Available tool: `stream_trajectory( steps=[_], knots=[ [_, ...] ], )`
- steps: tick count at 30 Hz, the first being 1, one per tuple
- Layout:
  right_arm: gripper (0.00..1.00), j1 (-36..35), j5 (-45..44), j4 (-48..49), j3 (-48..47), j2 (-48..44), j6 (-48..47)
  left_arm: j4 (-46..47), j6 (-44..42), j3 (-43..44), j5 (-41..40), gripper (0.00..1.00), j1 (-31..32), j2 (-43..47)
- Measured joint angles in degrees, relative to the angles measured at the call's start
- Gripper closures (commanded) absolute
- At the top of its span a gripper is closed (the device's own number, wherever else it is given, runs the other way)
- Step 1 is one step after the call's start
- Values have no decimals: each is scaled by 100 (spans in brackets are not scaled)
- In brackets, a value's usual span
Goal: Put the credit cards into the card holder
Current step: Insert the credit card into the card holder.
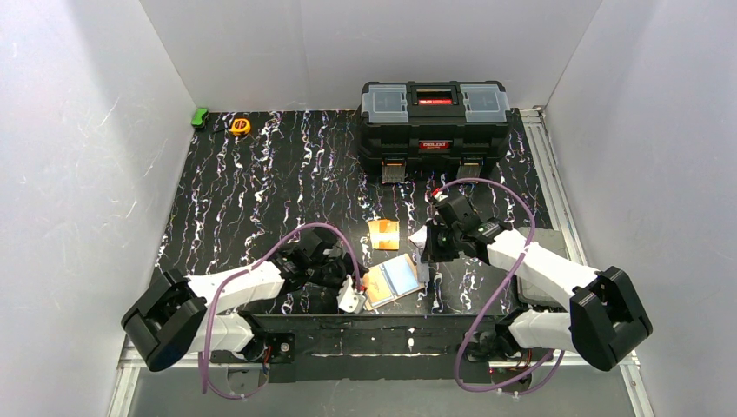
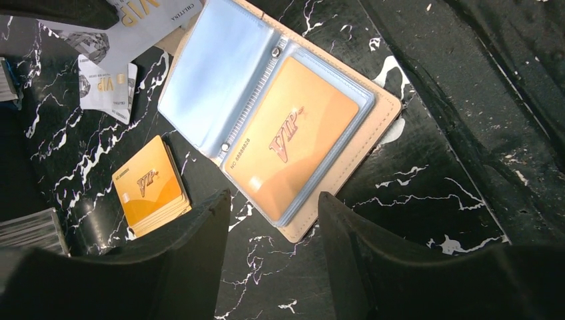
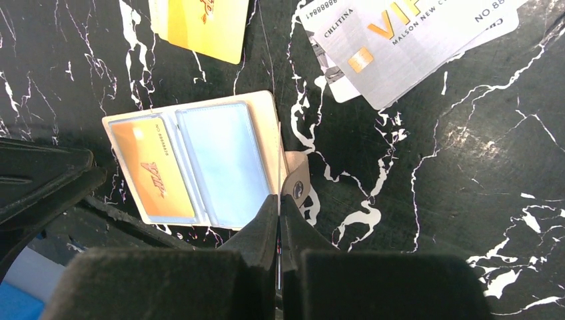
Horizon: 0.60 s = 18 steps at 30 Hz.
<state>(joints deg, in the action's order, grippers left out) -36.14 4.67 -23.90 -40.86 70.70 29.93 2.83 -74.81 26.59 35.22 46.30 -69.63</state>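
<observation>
The cream card holder [image 1: 398,280] lies open on the black marbled table, pale blue inside. In the left wrist view its sleeve holds one orange card [image 2: 293,137], and the other sleeve [image 2: 213,67] is empty. A stack of orange cards [image 1: 383,233] lies just behind it and shows in the left wrist view [image 2: 150,183]. My left gripper [image 2: 273,213] is open and empty over the table at the holder's near corner. My right gripper [image 3: 279,200] is shut on a thin card seen edge-on [image 3: 278,167], at the holder's edge beside the snap tab [image 3: 296,187]. No black card shows.
Silver VIP cards [image 3: 406,40] lie on the table beyond the holder, also in the left wrist view [image 2: 106,83]. A big black toolbox [image 1: 434,122] stands at the back. A yellow tape measure [image 1: 240,126] and a green item [image 1: 201,116] sit at the back left.
</observation>
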Motion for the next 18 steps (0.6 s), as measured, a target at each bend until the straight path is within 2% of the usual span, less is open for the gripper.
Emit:
stream_trajectory(
  steps=[18],
  knots=[
    [99, 0, 4, 483, 133, 35, 114, 11, -212, -149, -4, 61, 0, -52]
  ],
)
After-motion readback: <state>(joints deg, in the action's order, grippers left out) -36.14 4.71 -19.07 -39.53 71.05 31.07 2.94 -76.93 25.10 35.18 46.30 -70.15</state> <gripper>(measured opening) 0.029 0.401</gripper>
